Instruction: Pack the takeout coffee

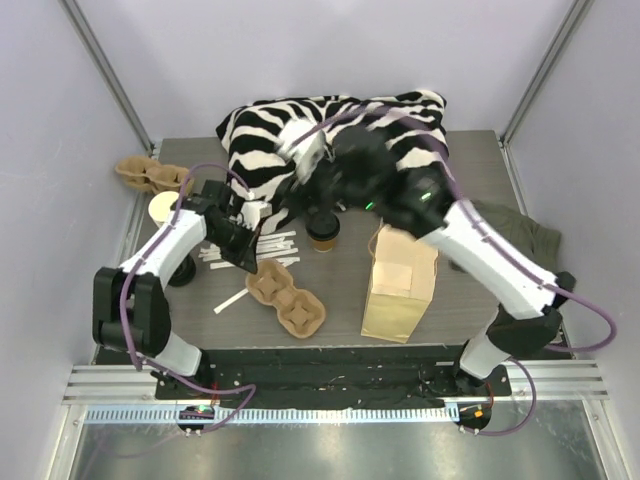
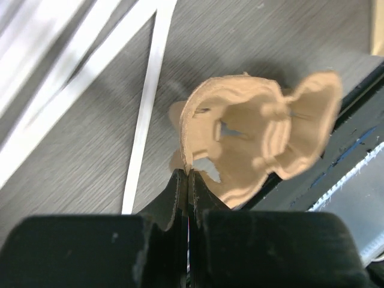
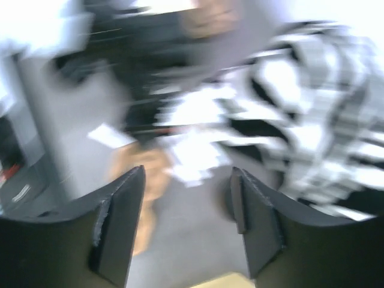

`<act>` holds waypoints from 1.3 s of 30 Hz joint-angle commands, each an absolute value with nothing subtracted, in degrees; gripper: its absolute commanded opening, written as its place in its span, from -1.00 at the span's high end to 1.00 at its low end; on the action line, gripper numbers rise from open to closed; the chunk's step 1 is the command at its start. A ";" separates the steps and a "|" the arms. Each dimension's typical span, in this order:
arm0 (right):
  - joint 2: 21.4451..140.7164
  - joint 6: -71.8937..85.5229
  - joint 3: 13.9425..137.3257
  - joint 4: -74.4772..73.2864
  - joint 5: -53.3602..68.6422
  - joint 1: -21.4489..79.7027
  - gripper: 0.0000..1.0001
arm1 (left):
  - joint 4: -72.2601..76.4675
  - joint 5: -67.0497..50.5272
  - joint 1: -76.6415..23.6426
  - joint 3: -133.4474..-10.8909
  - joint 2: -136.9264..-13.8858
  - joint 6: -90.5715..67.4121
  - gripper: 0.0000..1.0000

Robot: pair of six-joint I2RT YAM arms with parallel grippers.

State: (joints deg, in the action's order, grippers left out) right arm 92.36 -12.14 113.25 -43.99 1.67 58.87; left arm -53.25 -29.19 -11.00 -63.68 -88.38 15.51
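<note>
Top view: a grey wood-grain table (image 1: pixel 480 165) stands between pale walls, with a zebra-striped cloth (image 1: pixel 270 135) at its far side. The takeout coffee (image 1: pixel 323 232) stands upright at the centre, left of a paper bag (image 1: pixel 400 285), just near of the blurred right gripper (image 1: pixel 320 200). The right arm is extended left to the table centre, past the far side of the bag.

Left wrist view: the left gripper (image 2: pixel 187 180) is closed on the rim of a cup carrier (image 2: pixel 258 138).

Right wrist view: the right gripper (image 3: pixel 187 222) is parted, with nothing between the fingers (image 3: pixel 120 222). The picture is blurred.
</note>
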 commanded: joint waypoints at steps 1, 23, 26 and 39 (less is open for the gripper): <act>86.75 -12.56 121.72 -51.58 3.60 45.91 -0.43 | -61.33 -34.08 -10.55 -72.32 -83.06 21.00 1.00; 95.54 -52.56 119.36 -84.12 26.81 10.02 -0.71 | -74.26 -33.13 -10.90 -105.62 -76.20 23.91 1.00; 96.24 -53.70 118.21 -84.37 27.59 10.02 -0.56 | -76.90 -33.05 -11.34 -111.85 -77.86 24.43 1.00; 92.38 -49.75 124.45 -86.22 29.79 9.49 -0.59 | -79.28 -31.82 -12.39 -115.66 -78.93 25.14 1.00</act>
